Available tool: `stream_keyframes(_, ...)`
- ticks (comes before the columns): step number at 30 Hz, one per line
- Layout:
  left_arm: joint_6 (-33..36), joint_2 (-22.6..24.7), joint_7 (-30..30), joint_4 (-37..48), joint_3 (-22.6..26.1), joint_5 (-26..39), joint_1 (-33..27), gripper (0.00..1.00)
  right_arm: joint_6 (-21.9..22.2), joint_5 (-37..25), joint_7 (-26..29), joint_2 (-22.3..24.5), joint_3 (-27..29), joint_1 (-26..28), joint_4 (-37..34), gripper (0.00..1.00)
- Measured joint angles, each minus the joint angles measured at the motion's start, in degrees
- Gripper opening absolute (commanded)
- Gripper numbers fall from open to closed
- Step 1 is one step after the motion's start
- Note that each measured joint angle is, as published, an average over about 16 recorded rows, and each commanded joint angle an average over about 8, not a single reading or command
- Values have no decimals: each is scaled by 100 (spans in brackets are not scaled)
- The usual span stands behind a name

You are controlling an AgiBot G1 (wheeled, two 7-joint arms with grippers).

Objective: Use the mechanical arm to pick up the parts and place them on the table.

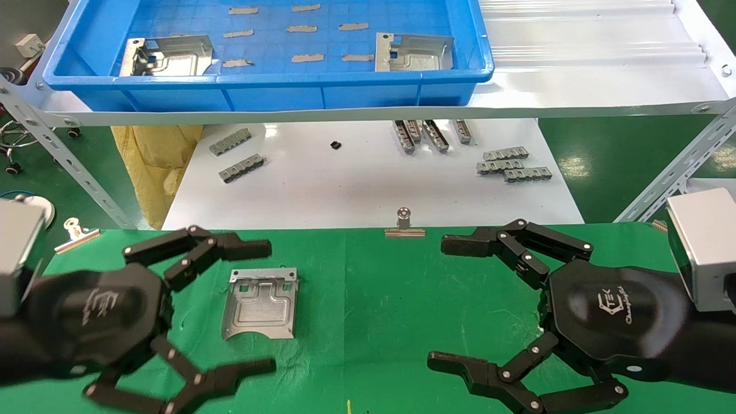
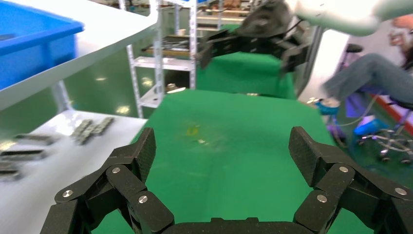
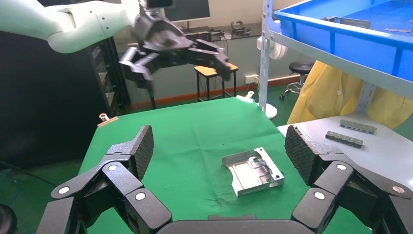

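**One plate on the green cloth, two in the tray, both claws spread wide**

A silver sheet-metal plate [image 1: 260, 303] lies flat on the green cloth table [image 1: 402, 299], below the left gripper [image 1: 270, 307], which hovers with its black fingers spread wide and nothing between them. The plate sits well below the fingertips, apart from them. The right gripper [image 1: 440, 303] hangs over the cloth on the other side, jaws equally wide and empty; its silver box wrist [image 1: 702, 250] is cut off by the frame edge.

Two more plates rest in the blue plastic tray [image 1: 270, 92] on the upper shelf: one [image 1: 167, 56] at its left end, one [image 1: 411, 53] toward its right. Small grey strips dot the tray floor; what they are is hard to make out.

Grey slotted bars [image 1: 512, 164] lie in groups on the white tabletop [image 1: 345, 184] under the shelf. A binder clip [image 1: 405, 224] grips the cloth's far edge.

The left wrist view is blurred, and the plate does not appear there.
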Motion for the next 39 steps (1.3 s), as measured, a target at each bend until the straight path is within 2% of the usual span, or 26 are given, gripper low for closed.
stream_keyframes(12, -34, -143, -262, -493, -156, -187, 241, 100, 1, 1, 0, 0, 1, -1, -1, 100)
stream_keyframes(39, -30, -98, -206, -316, -106, -121, 161, 100, 1, 1, 0, 0, 1, -1, -1, 100)
